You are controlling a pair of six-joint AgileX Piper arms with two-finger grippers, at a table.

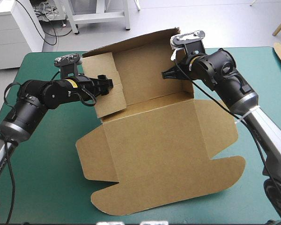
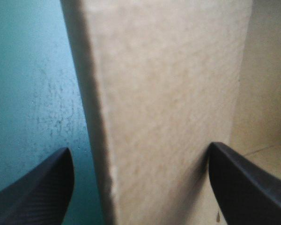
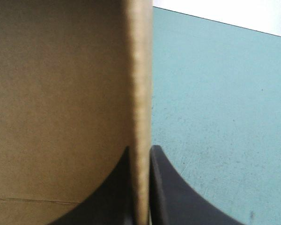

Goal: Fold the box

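- The box (image 1: 164,140), seemingly light, stiff board, lies on the table (image 1: 42,187), far walls raised.
- Left claw (image 2: 139,149) stands wide, astride 1 side wall.
- Right claw (image 3: 140,149) pinches the opposite wall's edge, probably a sound hold.

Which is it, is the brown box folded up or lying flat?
Partly folded: on the box the far walls stand raised, while the wide near panel lies flat on the teal-green table.
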